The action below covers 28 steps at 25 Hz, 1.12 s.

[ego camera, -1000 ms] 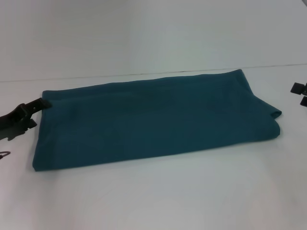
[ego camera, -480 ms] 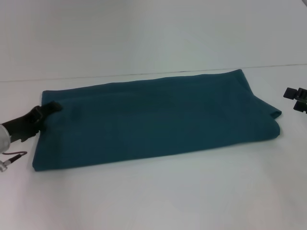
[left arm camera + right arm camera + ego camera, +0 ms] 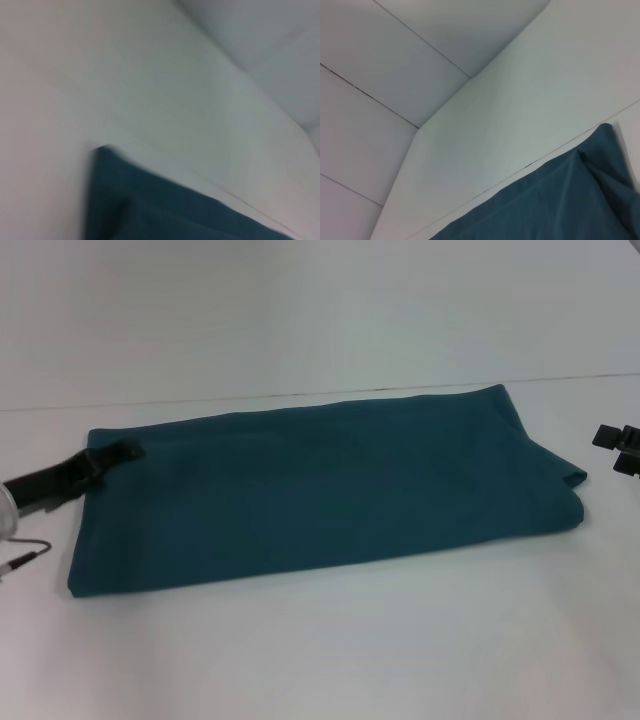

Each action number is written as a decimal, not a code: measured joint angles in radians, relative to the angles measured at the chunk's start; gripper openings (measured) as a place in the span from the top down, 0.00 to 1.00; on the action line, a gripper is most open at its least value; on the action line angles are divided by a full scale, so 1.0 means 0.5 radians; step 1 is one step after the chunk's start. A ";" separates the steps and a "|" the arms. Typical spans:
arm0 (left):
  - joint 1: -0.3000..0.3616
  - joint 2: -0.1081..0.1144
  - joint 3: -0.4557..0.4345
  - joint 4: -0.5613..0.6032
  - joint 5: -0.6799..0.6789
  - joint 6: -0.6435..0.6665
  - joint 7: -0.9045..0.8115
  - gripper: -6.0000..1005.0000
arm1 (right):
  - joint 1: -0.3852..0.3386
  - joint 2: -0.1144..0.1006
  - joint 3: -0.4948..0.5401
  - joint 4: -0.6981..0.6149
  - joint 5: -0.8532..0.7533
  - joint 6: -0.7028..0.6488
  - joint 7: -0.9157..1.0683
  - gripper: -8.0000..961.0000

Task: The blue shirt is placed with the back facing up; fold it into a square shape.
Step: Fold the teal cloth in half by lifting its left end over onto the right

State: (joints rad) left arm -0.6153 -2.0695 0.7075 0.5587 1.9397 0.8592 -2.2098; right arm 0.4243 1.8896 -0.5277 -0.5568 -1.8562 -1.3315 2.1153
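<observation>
The blue shirt [image 3: 330,485] lies flat on the white table [image 3: 350,650], folded into a long band that runs from left to right. Its right end shows a doubled, slightly puffed fold. My left gripper [image 3: 122,451] reaches in from the left, and its dark tip rests over the shirt's far left corner. My right gripper [image 3: 615,450] hovers just off the shirt's right end, open and holding nothing. The left wrist view shows one shirt [image 3: 165,215] corner on the table. In the right wrist view, the shirt [image 3: 560,205] shows its folded end.
A thin cable [image 3: 22,561] trails from the left arm near the table's left edge. The table's far edge [image 3: 300,397] meets a plain pale wall just behind the shirt. Bare white tabletop stretches in front of the shirt.
My left gripper has moved right, from beside the shirt's left edge onto its far left corner. The right gripper came slightly inward, then held still. The shirt has not shifted.
</observation>
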 joint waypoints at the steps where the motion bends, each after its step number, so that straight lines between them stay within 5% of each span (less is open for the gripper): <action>1: 0.024 0.003 0.024 0.077 0.013 0.088 0.078 0.13 | 0.004 -0.001 0.000 0.000 0.000 -0.001 0.000 0.10; 7: 0.193 0.027 0.174 0.395 0.200 0.279 0.151 0.13 | 0.017 -0.003 -0.005 -0.003 0.000 -0.014 0.000 0.10; 17: 0.240 0.051 0.106 0.362 0.196 0.257 -0.154 0.12 | 0.016 0.000 -0.006 0.001 -0.025 -0.001 -0.002 0.10; 24: 0.240 0.006 -0.059 0.291 0.126 0.222 -0.650 0.12 | 0.025 0.001 -0.006 0.001 -0.027 0.003 -0.003 0.10; 28: 0.282 -0.030 -0.165 0.243 0.017 0.331 -0.633 0.13 | 0.026 0.000 -0.006 -0.010 -0.038 0.003 -0.006 0.10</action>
State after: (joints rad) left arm -0.4745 -2.0843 0.6250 0.6802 1.9481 1.0245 -2.5260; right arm 0.4372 1.8898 -0.5308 -0.5619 -1.8750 -1.3299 2.1124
